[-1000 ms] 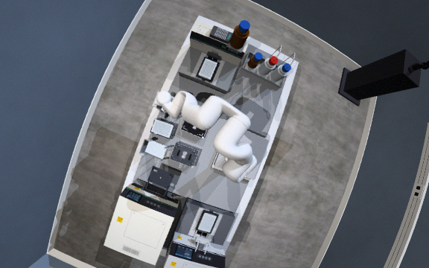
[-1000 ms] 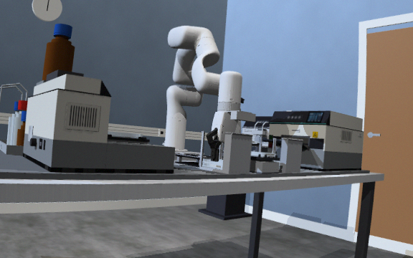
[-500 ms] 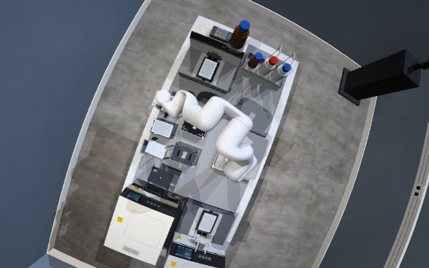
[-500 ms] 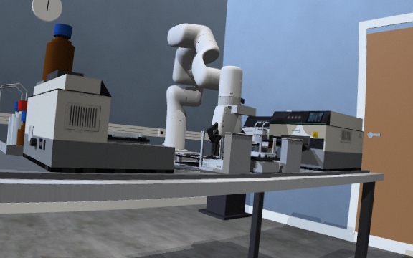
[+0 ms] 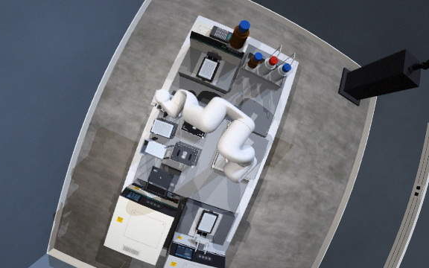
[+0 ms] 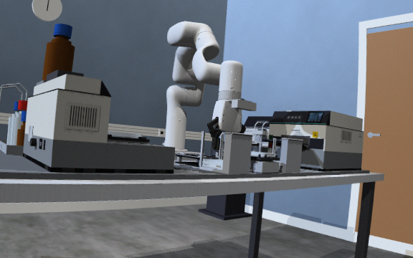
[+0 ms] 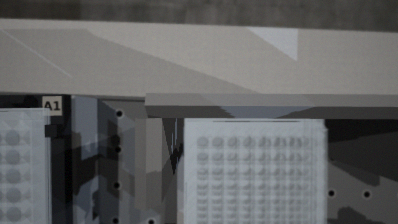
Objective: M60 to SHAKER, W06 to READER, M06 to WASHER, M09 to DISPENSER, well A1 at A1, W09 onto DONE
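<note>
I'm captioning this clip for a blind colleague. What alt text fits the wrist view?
Looking down at a white well plate filling the lower centre, its grid of round wells blurred. A second well plate is cut off at the left edge beside a small A1 label. A pale table edge crosses above them. No gripper fingers are in view.

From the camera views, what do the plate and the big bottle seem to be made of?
The plate looks like translucent whitish plastic with a matt finish: rows of round wells show through it. The big bottle, seen only in the top and exterior views, looks like amber glass or plastic, which one is unclear, with a blue cap.
</note>
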Robot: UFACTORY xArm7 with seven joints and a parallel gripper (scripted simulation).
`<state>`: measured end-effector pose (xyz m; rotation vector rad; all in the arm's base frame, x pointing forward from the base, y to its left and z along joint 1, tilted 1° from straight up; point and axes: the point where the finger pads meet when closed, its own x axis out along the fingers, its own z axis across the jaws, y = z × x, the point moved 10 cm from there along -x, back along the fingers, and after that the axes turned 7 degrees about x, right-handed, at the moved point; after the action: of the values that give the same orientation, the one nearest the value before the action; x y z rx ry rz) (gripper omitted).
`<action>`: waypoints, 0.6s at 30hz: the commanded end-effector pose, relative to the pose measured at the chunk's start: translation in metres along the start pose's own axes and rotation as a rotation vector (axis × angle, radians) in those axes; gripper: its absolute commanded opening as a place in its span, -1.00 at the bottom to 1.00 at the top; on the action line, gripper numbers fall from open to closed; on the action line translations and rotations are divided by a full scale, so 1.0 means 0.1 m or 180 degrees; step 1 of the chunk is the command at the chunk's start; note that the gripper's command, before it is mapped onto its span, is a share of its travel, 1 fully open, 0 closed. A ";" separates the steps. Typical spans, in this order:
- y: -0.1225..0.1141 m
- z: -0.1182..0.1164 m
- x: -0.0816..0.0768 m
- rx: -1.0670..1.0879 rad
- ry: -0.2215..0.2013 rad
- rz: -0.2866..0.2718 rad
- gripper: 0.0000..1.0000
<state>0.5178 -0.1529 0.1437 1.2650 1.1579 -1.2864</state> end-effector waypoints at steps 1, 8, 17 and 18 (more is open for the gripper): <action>0.01 0.00 -0.07 0.0000 -0.0003 0.0014 1.00; 0.01 0.00 -0.15 0.0000 -0.0003 0.0014 1.00; 0.01 0.00 -0.27 0.0000 -0.0003 0.0014 1.00; 0.01 0.00 -0.27 0.0000 -0.0003 0.0014 1.00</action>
<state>0.5179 -0.1526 0.1650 1.2650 1.1578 -1.2864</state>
